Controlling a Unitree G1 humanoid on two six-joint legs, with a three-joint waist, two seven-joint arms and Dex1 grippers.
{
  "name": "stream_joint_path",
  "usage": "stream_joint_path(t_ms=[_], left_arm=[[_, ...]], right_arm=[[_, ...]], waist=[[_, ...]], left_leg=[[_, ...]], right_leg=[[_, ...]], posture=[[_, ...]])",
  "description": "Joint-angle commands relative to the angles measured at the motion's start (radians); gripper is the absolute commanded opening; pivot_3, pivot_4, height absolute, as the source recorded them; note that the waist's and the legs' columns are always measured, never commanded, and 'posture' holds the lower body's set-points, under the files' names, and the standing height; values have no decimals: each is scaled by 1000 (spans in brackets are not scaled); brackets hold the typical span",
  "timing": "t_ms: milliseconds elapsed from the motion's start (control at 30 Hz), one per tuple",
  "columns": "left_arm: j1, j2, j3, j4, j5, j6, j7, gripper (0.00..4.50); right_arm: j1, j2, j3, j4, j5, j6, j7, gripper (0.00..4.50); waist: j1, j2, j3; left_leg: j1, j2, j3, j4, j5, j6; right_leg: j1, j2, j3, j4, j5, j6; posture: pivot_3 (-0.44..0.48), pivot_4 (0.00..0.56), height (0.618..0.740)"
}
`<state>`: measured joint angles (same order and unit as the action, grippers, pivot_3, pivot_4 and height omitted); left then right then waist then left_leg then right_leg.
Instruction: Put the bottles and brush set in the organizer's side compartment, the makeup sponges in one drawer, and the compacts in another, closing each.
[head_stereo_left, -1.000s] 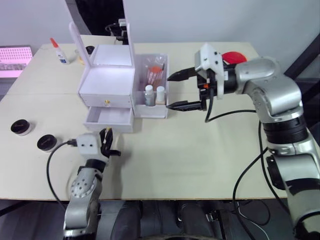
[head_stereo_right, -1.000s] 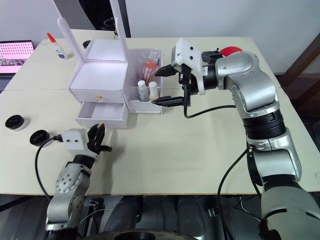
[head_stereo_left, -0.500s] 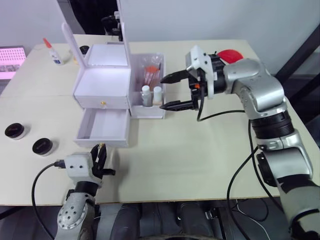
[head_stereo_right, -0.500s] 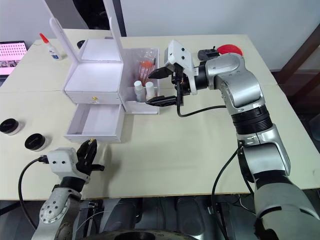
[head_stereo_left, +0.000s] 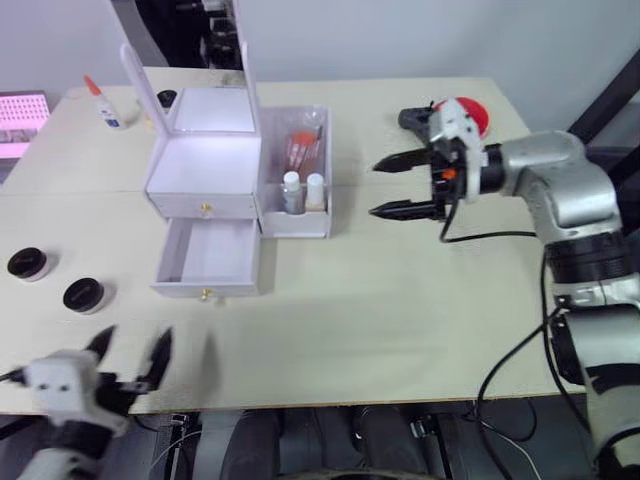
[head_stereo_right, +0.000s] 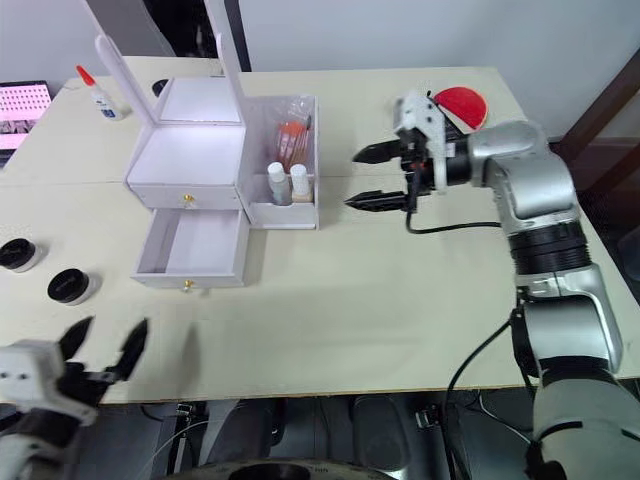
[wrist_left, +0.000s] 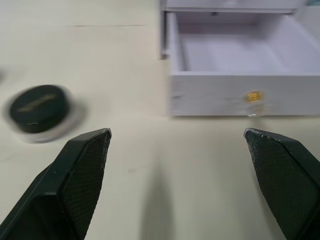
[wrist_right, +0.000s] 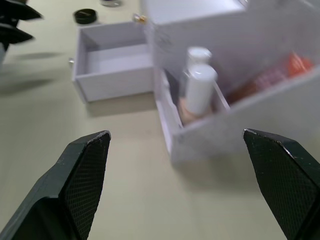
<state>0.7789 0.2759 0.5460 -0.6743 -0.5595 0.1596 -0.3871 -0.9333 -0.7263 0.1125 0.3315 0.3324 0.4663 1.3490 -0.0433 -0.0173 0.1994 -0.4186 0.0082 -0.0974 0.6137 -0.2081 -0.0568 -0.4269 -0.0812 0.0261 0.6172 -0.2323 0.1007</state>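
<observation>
Right gripper (head_stereo_left: 394, 185) reaches left toward white boxy organizer (head_stereo_left: 205, 175), jaws spread, empty. Left gripper (head_stereo_left: 128, 355) low at counter's (head_stereo_left: 380, 290) near edge, jaws spread. Round black compacts (head_stereo_left: 84, 294) left.

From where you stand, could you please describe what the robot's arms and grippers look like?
The right arm is silver-grey metal with black joint bands and a trailing black cable. Each gripper, right and left, has a white housing and two black pointed fingers with cross-hatched pads.
</observation>
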Motion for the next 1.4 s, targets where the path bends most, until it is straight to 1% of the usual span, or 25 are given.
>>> stream_joint_path(t_ms=[33, 100, 133, 300, 400, 533, 633, 700, 767, 833, 900, 1000, 1067, 1167, 1300, 1400], left_arm=[[4, 97, 218, 108, -94, -33, -86, 4466], [-16, 184, 339, 229, -136, -23, -134, 4466], [-26, 217, 377, 276, -151, -18, -154, 4466], [-63, 324, 438, 468, -151, 3, -254, 4466], [-77, 366, 462, 573, -136, -12, -322, 4466], [-90, 380, 474, 602, -132, -8, -360, 4466], [-107, 381, 470, 587, -125, -5, -364, 4466], [-110, 374, 468, 550, -132, 14, -356, 4466], [-84, 378, 458, 501, -118, 60, -338, 4466], [-64, 374, 468, 424, -158, 141, -306, 4466], [-39, 367, 462, 330, -171, 210, -270, 4466], [-13, 351, 455, 178, -231, 353, -171, 4466], [-30, 335, 457, 106, -220, 388, -93, 4466], [-89, 304, 480, 51, -266, 500, 89, 4466], [-128, 284, 465, -46, -323, 615, 236, 4466], [-144, 299, 451, -69, -373, 704, 299, 4466]], right_arm=[[54, -52, -96, 87, -10, -96, -32, 4500], [102, -66, -155, 179, 3, -138, -55, 4500], [119, -70, -175, 220, 11, -144, -58, 4500], [152, -104, -193, 388, -32, -242, -31, 4500], [149, -122, -201, 485, -56, -308, -32, 4500], [134, -119, -212, 539, -63, -351, -37, 4500], [112, -106, -210, 536, -66, -357, -32, 4500], [88, -93, -199, 498, -63, -334, -14, 4500], [68, -90, -164, 357, -16, -181, 72, 4500], [32, -82, -130, 182, 47, -12, 128, 4500], [-16, -78, -79, 41, 84, 110, 171, 4500], [-94, -55, -5, -72, 92, 173, 212, 4500], [-151, -17, 31, -88, 83, 174, 219, 4500], [-219, 48, 99, -111, 56, 125, 247, 4500], [-293, 136, 130, -92, 41, 75, 239, 4500], [-324, 167, 149, -63, 11, 44, 233, 4500]], waist=[[1, -1, 0], [1, -1, -1], [0, -1, -1], [-12, 0, -1], [-25, 0, -1], [-29, 0, -1], [-28, 0, -1], [-29, 0, -1], [-30, 0, -1], [-32, 0, 0], [-30, 1, 0], [-26, 1, 0], [-24, 0, 0], [-26, -1, 0], [-26, -1, 0], [-24, -1, 0]], left_leg=[[0, 0, 0, 1, 0, 0], [0, 3, 4, 2, 0, 0], [0, 3, 6, 2, 0, 0], [0, 5, 15, 2, 0, 0], [1, 5, 16, 1, 0, 0], [4, 7, 16, -1, 0, 0], [7, 8, 16, -1, 0, 0], [9, 9, 16, -1, 0, 0], [9, 9, 16, 0, 0, 0], [9, 9, 16, 0, 0, 0], [9, 9, 17, 0, 0, 0], [9, 10, 17, -1, 0, 0], [9, 10, 17, -1, 0, 0], [9, 10, 17, 0, 0, -1], [9, 10, 17, 0, 0, 0], [9, 10, 16, -1, 0, 0]], right_leg=[[0, 0, 0, 0, 0, 0], [1, 0, -1, 0, 0, 0], [1, -1, -1, 0, 0, 0], [0, -5, 0, -2, 1, -2], [0, -4, 0, 0, 2, -2], [0, -3, 0, 1, 1, -2], [1, -1, 0, 5, 1, -2], [1, -1, 0, 6, 1, -1], [1, -1, 1, 7, 1, -1], [0, -1, 2, 8, 1, -1], [-2, -1, 3, 11, 1, -1], [-4, -1, 3, 12, 0, -1], [-3, -1, 3, 12, 0, -1], [-2, -1, 3, 11, 0, -1], [-2, -1, 3, 12, 2, -3], [-3, 0, 2, 13, 2, -2]], posture=[[0, 150, 740], [0, 150, 740], [0, 150, 740], [0, 150, 740], [0, 150, 740], [0, 150, 740], [0, 150, 740], [0, 150, 740], [0, 150, 740], [0, 150, 740], [0, 150, 740], [0, 150, 740], [0, 150, 740], [0, 150, 740], [0, 150, 740], [0, 150, 740]])
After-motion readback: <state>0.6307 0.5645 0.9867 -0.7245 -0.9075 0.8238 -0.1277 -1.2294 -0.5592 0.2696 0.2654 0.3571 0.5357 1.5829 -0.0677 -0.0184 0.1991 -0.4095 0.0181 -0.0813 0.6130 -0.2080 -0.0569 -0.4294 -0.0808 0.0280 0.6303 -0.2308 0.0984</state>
